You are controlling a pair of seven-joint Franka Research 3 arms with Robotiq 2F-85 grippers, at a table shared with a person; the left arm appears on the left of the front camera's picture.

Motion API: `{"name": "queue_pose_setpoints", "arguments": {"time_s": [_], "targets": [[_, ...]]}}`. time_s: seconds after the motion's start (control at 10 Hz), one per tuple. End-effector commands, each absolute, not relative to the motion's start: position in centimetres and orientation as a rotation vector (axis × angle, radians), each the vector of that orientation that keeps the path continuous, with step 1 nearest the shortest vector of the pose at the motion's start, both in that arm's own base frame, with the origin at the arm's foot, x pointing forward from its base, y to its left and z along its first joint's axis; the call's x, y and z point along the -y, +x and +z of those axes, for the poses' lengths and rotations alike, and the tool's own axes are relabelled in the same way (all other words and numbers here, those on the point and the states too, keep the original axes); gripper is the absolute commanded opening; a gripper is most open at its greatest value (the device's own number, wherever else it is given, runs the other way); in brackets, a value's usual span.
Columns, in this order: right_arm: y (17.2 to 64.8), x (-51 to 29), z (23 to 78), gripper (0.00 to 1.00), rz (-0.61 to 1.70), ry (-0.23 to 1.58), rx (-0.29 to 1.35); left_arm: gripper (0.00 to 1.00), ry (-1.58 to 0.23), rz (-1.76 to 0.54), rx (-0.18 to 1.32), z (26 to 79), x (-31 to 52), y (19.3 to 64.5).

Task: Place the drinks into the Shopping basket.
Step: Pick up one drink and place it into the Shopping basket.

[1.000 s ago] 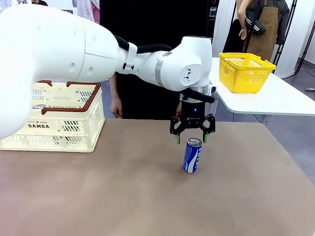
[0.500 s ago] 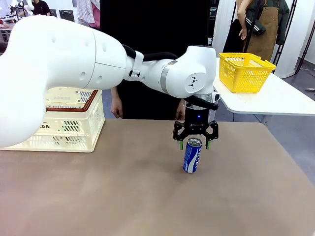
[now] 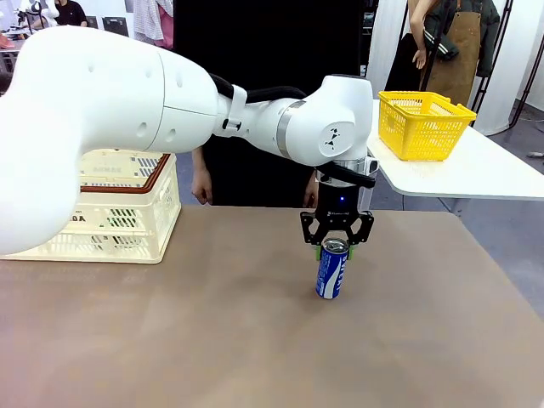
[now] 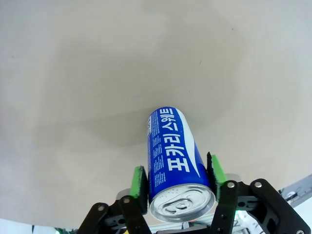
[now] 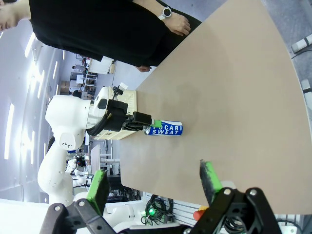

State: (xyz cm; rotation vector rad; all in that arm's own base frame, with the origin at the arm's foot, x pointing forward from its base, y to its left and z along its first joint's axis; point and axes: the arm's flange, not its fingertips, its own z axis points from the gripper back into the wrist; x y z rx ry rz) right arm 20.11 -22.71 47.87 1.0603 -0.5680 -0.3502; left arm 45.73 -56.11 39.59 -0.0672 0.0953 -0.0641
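Observation:
A blue-and-white Pocari Sweat can (image 3: 331,274) stands upright on the brown table, right of centre. My left arm reaches across from the left, and my left gripper (image 3: 335,247) points down over the can's top. In the left wrist view its green pads (image 4: 140,183) press on both sides of the can (image 4: 170,146) just below the silver lid. The cream Shopping basket (image 3: 119,217) with the brown rim sits at the far left, partly behind my arm. My right gripper (image 5: 153,179) hangs open with nothing in it, well away from the can (image 5: 165,129).
A person in black stands at the far edge, one hand (image 3: 201,187) hanging beside the Shopping basket. A yellow mesh basket (image 3: 422,125) sits on a white side table (image 3: 476,170) at the back right. Bare tabletop surrounds the can.
My left gripper has come down over the can's top, and its fingers have closed from wide apart onto the can's sides. The can has stayed put.

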Motion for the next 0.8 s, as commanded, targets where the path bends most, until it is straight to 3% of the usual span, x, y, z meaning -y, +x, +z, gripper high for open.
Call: {"name": "queue_pose_setpoints", "arguments": {"time_s": [0.0,0.5,0.7], "targets": [[20.2,22.7,47.8,1.00,-0.333,1.071,0.595,0.00,-0.047,-0.075,-0.104,40.1,56.4,46.5],[20.2,22.7,47.8,1.00,-0.333,1.071,0.595,0.00,-0.070,-0.145,-0.175,41.2,56.1,46.4],[20.2,22.7,47.8,1.00,-0.333,1.071,0.595,0.00,-0.075,-0.210,-0.208,48.2,53.1,45.5]]}}
